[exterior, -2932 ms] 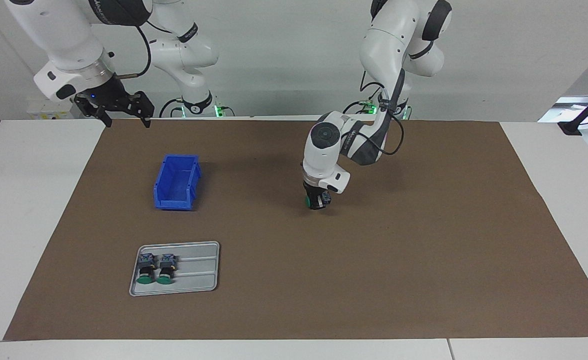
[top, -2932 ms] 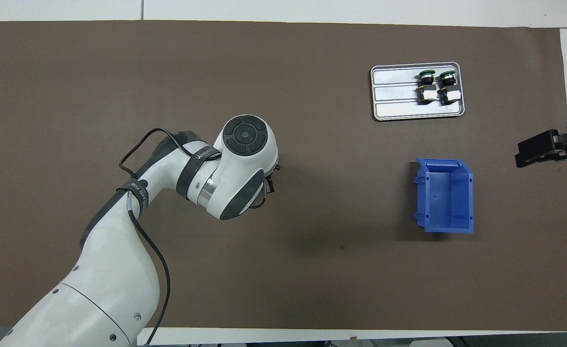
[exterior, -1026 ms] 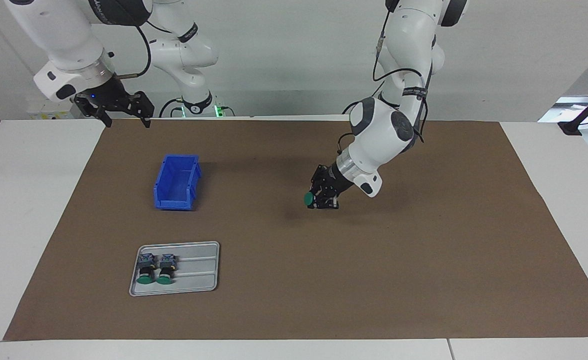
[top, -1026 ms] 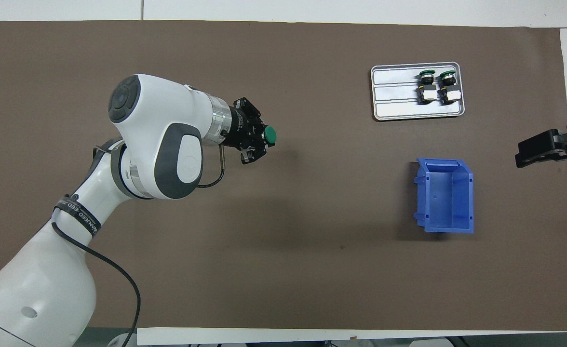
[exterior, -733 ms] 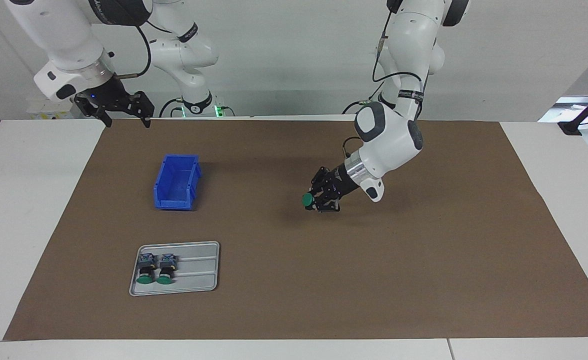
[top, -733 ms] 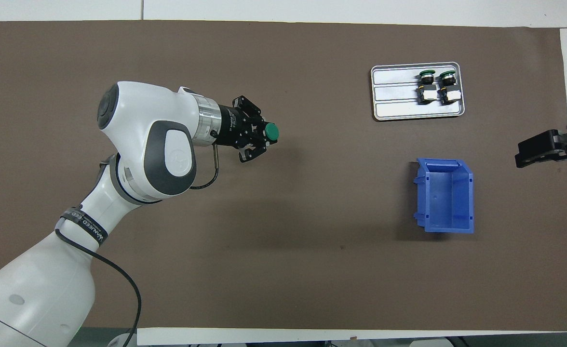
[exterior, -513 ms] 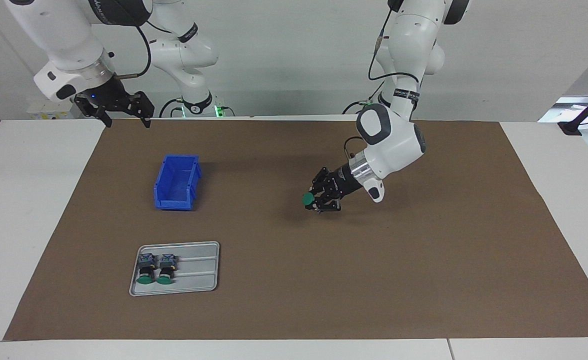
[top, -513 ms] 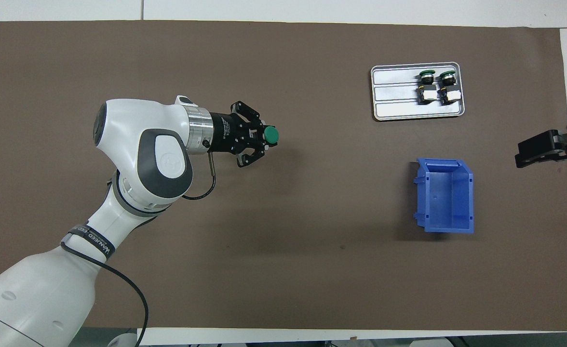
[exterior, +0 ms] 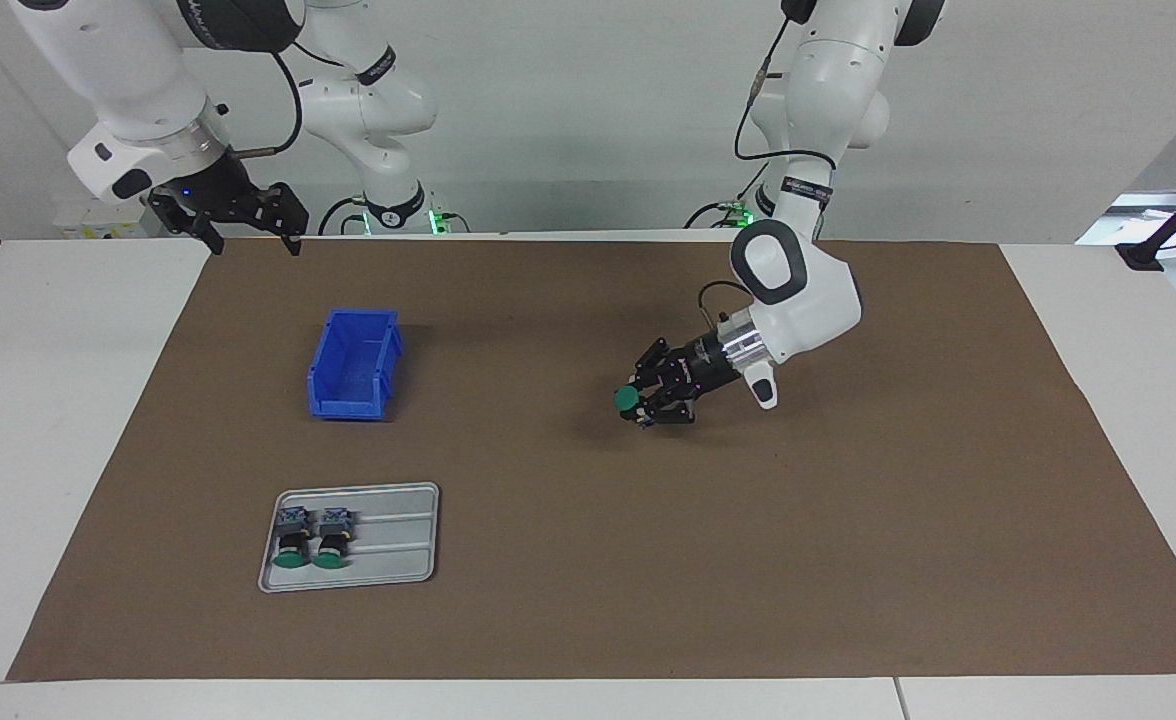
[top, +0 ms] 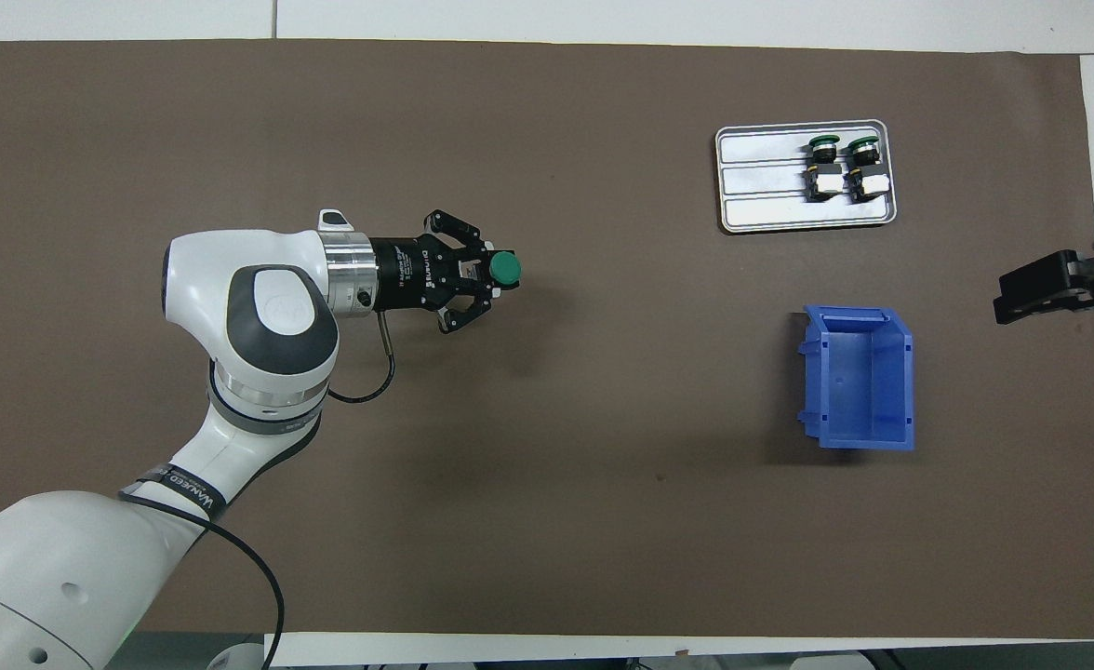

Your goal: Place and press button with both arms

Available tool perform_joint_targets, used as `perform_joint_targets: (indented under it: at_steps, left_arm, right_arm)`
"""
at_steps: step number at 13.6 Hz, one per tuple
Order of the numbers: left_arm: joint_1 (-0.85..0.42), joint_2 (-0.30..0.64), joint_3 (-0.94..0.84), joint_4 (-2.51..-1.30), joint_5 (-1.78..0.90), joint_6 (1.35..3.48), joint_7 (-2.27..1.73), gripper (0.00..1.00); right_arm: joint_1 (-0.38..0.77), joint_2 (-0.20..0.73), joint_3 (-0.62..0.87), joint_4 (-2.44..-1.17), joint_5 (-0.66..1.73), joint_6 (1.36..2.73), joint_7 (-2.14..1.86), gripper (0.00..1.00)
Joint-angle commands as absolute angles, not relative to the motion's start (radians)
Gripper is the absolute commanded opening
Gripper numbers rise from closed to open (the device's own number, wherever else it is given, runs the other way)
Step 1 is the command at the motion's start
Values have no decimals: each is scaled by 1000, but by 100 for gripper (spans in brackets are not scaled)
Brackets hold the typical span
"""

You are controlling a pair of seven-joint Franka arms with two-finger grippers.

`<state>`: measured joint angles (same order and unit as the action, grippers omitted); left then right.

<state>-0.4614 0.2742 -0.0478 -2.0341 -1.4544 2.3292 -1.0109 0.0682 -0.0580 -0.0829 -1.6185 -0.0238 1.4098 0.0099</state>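
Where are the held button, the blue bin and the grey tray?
held button (top: 507, 268), overhead view: on its green cap.
blue bin (exterior: 385, 352), facing view: on its side wall.
grey tray (top: 761, 182), overhead view: on its bare ribbed floor.

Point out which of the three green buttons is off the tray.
The button gripped by the left gripper, held over the bare mat mid-table. The other two lie side by side in the tray.

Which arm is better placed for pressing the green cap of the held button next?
The right. The left gripper is shut on the button, cap turned toward the right arm's end. The right gripper waits with jaws open and empty, over the table's edge near the blue bin.
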Motion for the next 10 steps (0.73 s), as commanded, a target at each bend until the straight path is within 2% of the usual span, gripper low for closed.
perform_joint_targets:
  at_steps: [1, 3, 5, 10]
  left_arm:
    - [-427, 247, -51, -2078, -1529, 2267, -933, 7]
    - [-423, 253, -51, -2088, -1600, 2244, -875, 7]
    - [-426, 241, -51, -2147, -1679, 2231, -778, 6]
    - [-423, 261, -51, -2172, -1773, 2183, -675, 6]
  right_arm:
    - [60, -69, -80, -1629, -21, 1407, -11, 99]
    - [60, -69, -80, -1629, -21, 1407, -11, 99]
    - [60, -69, -80, -1629, -21, 1407, -11, 99]
    - [60, -67, -80, -1629, -21, 1407, -11, 99]
